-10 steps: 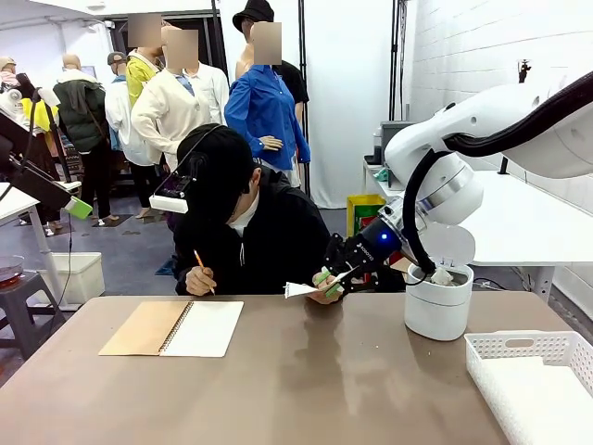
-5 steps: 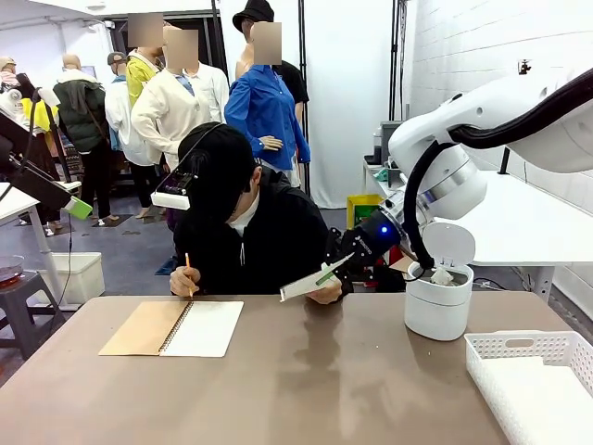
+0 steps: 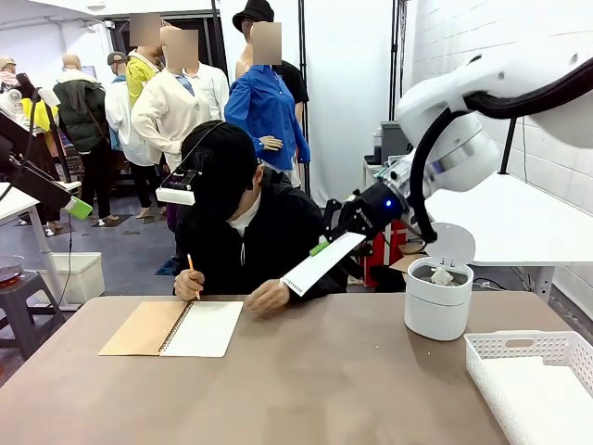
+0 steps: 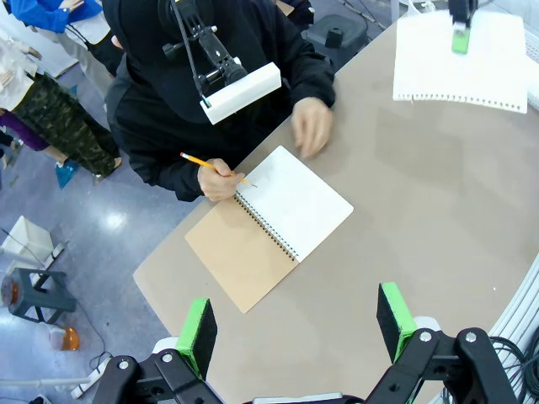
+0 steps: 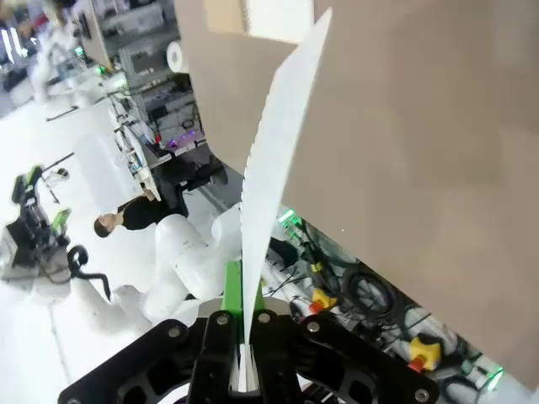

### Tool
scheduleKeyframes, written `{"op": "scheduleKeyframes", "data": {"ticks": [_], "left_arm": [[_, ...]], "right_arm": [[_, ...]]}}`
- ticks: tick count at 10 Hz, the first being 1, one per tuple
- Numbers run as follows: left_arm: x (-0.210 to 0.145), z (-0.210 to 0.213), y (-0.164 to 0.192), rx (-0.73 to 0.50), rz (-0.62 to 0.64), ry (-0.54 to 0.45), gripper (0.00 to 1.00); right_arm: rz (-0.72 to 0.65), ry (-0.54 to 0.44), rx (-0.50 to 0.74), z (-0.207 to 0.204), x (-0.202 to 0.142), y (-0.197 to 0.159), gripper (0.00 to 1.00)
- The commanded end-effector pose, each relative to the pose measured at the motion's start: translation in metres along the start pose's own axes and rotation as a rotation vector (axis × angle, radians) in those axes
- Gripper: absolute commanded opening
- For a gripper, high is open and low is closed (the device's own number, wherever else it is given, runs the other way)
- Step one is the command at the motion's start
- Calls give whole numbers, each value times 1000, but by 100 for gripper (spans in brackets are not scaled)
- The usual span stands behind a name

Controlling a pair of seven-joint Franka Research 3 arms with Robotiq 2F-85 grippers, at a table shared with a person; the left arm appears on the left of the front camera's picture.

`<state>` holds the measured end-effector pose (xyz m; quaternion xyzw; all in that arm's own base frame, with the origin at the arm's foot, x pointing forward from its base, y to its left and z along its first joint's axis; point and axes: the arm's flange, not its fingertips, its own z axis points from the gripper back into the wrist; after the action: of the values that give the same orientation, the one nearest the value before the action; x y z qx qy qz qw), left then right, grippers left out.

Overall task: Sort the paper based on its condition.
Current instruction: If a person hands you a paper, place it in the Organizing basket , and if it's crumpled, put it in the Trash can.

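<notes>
Above the brown surface (image 3: 306, 389), lifted clear of it in front of the person (image 3: 255, 246), my right tool (image 3: 321, 247) was pressed together on one edge of the paper (image 3: 326, 263). I judged it a light, floppy, easily creased sheet, best pinched near an edge. My left tool (image 4: 295, 313) hung spread, holding nothing.

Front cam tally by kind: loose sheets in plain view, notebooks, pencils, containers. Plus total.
loose sheets: 2
notebook: 1
pencil: 1
containers: 2 (round bin, lattice basket)
Total: 6
</notes>
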<state>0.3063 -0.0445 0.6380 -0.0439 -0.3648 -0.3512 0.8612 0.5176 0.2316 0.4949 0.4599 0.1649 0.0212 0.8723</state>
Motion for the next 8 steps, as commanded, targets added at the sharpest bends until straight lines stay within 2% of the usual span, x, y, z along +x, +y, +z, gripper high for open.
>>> {"op": "scheduleKeyframes", "data": {"ticks": [1,3,4,5,8], "left_arm": [[0,0,0,-1,2,1,100],[0,0,0,-1,2,1,100],[0,0,0,-1,2,1,100],[0,0,0,-1,2,1,100],[0,0,0,-1,2,1,100]], "right_arm": [[289,25,-84,30,-32,21,0],[398,-96,-241,54,-60,43,0],[467,-98,-330,65,-73,48,0],[537,-165,-448,83,-86,55,0],[699,-352,-638,125,-124,63,0]]}}
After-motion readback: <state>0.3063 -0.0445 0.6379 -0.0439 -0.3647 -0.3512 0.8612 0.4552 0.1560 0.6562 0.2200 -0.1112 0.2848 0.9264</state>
